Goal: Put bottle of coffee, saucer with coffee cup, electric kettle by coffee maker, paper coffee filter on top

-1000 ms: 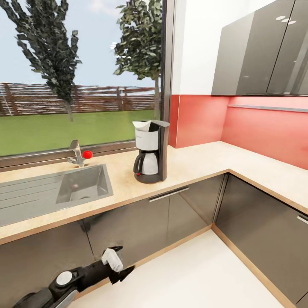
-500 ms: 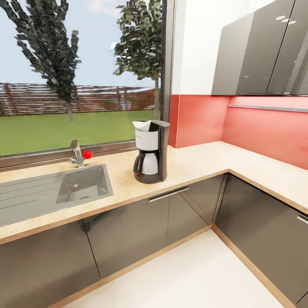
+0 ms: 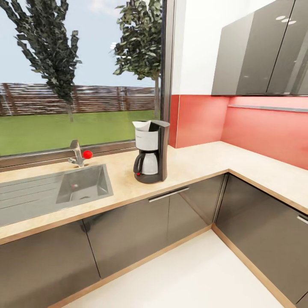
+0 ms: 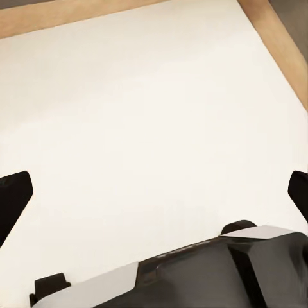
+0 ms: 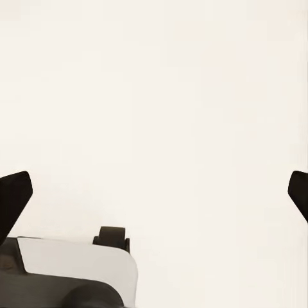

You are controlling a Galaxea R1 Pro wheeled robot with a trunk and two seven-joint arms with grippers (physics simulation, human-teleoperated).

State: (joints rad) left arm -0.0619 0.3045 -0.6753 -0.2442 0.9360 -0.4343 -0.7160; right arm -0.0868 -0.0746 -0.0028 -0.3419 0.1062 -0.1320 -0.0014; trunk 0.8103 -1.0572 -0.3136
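The black coffee maker (image 3: pixel 150 152) stands on the beige kitchen countertop (image 3: pixel 201 160), right of the sink. A white paper coffee filter (image 3: pixel 142 125) sits in its top. A thin grey kitchen shelf (image 3: pixel 269 108) runs along the red backsplash at the right, with nothing on the part I see. My left gripper (image 4: pixel 154 192) is open over pale floor, its dark fingertips (image 4: pixel 13 192) far apart. My right gripper (image 5: pixel 154 192) is open over the same floor. The bottle of coffee, saucer, coffee cup and electric kettle are out of view.
A steel sink (image 3: pixel 83 184) with a faucet (image 3: pixel 77 154) and a red knob (image 3: pixel 87 154) lies left of the coffee maker. Grey cabinet fronts (image 3: pixel 171 214) run under the L-shaped counter, and upper cabinets (image 3: pixel 261 47) hang at the right. A wooden plinth (image 4: pixel 64 19) edges the floor.
My left arm, low at the left of the head view one second ago, has dropped out of that view. The kitchen has not shifted.
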